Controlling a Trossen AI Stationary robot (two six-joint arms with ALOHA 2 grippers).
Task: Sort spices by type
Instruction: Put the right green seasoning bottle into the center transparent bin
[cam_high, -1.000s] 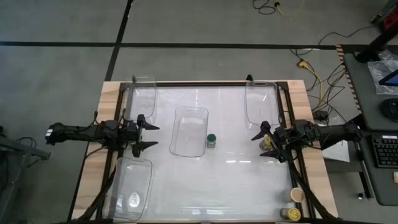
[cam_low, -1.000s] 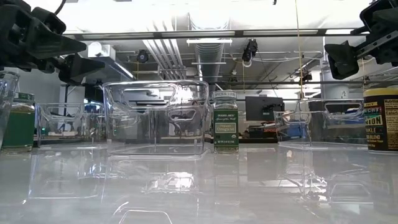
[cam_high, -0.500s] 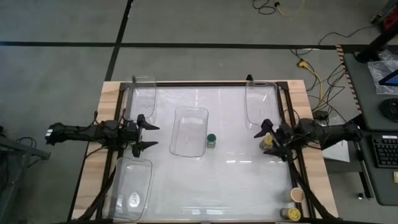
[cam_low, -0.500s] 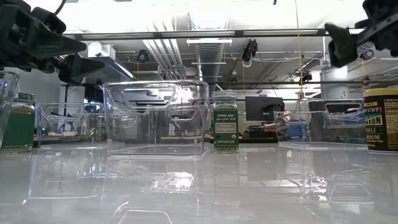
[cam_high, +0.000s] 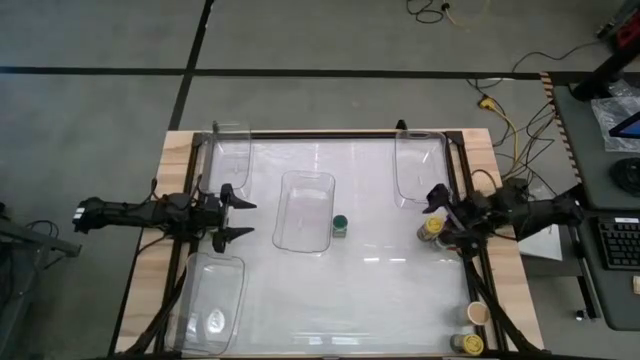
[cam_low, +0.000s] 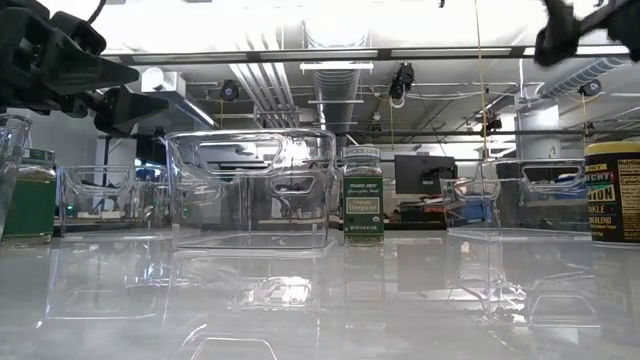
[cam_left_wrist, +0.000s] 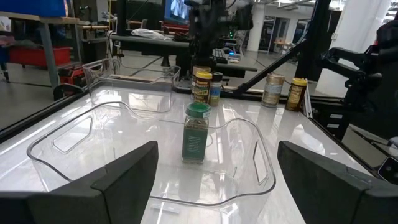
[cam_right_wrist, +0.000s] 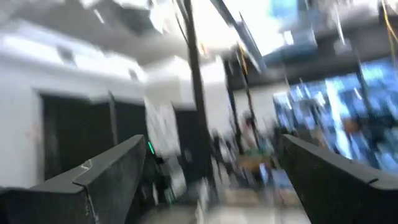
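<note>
A green-lidded spice jar stands upright on the table beside the middle clear bin; it also shows in the left wrist view and the low view. A yellow-lidded jar stands at the right side, just below my right gripper. That gripper is open, tipped upward and touches nothing. Two more jars stand at the near right corner. My left gripper waits open and level at the table's left side, above the surface.
Clear bins stand at the far left, far right and near left. A jar with green contents shows at the low view's left edge. A large yellow-labelled jar shows at that view's right.
My right gripper has risen and tipped its fingers upward, drawing back a little toward the table's right edge. It stays open. The yellow-lidded jar under it shows more fully in the high view now.
</note>
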